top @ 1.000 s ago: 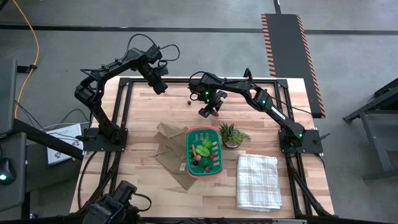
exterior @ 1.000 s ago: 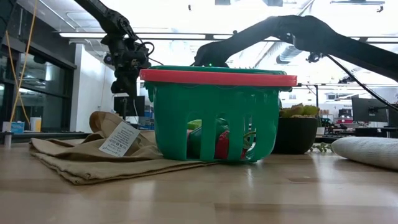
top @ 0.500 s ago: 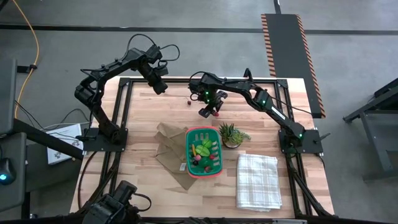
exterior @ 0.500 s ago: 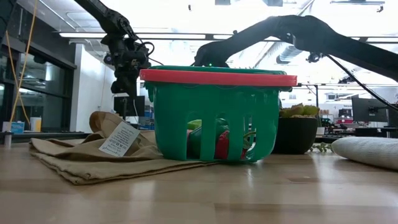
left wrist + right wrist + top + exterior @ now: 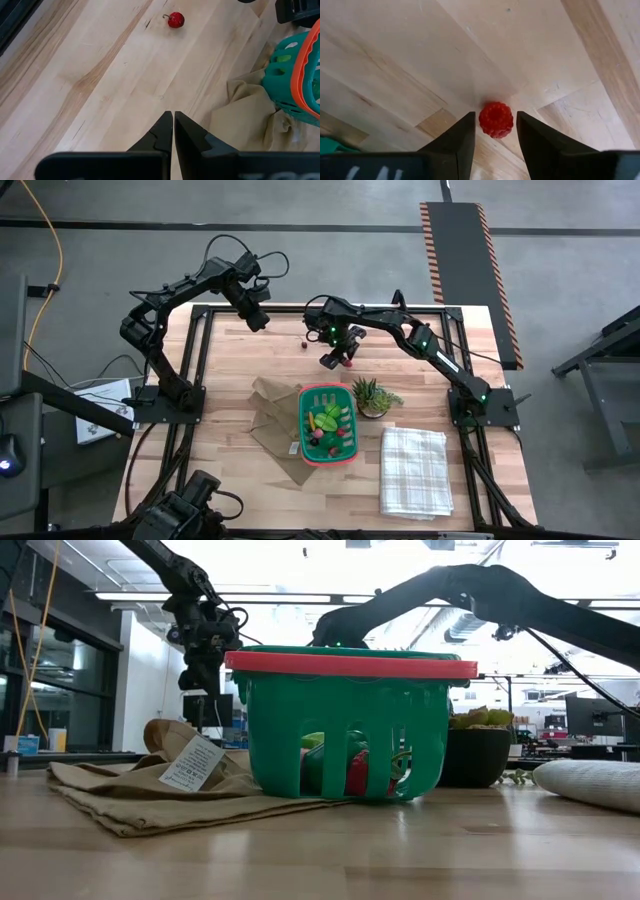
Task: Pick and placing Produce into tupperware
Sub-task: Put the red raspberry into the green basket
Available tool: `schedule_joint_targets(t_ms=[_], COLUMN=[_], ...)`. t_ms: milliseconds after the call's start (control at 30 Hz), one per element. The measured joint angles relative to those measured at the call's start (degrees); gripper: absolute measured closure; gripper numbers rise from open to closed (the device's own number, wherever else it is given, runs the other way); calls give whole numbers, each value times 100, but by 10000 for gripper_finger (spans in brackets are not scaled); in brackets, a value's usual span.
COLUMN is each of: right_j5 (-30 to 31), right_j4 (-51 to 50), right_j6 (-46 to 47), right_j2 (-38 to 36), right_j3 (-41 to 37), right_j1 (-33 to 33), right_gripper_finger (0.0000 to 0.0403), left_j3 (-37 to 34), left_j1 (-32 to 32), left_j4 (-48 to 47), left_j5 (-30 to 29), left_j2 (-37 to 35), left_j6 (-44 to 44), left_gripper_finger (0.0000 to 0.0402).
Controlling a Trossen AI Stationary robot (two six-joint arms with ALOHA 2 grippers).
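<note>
Comparing this moment with the pictures of one second and half a second ago, I find nothing changed: both arms stand in the same pose and the basket holds the same pieces. I judge this as a short pause just before the grasp, not as progress.

The right gripper point(image 5: 493, 131) hangs low over the table point(image 5: 230, 360) behind the tupperware point(image 5: 327, 425), with its fingers point(image 5: 459, 137) narrowly apart. A red raspberry point(image 5: 496, 119) lies between the fingertips, near both but touching neither (as far as the wrist view shows), so it is not gripped yet.

The left gripper point(image 5: 173, 131) waits over the far-left part of the table, fingers pressed together and empty. A small red cherry point(image 5: 175, 20) lies ahead of it, well apart.

The tupperware stands on the brown bag point(image 5: 272, 415) and already holds several pieces of produce point(image 5: 326, 420).
</note>
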Motion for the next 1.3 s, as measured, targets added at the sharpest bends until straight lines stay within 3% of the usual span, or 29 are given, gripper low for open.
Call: schedule_joint_targets(t_ms=[300, 733, 1033, 1300], right_j5=[-11, 84, 155, -8], right_j4=[-17, -36, -85, -30], right_j6=[-2, -170, -183, -192], right_j2=[-2, -2, -55, -502], right_j3=[0, 33, 639, 625], right_j1=[-2, -12, -15, -17], right_gripper_finger=[308, 319, 331, 331], left_j3=[0, 0, 0, 0], left_j1=[0, 0, 0, 0], left_j4=[-1, 4, 10, 21], left_j5=[0, 0, 0, -2], left_j2=[0, 0, 0, 0], left_j6=[0, 0, 0, 0], left_gripper_finger=[394, 394, 394, 394])
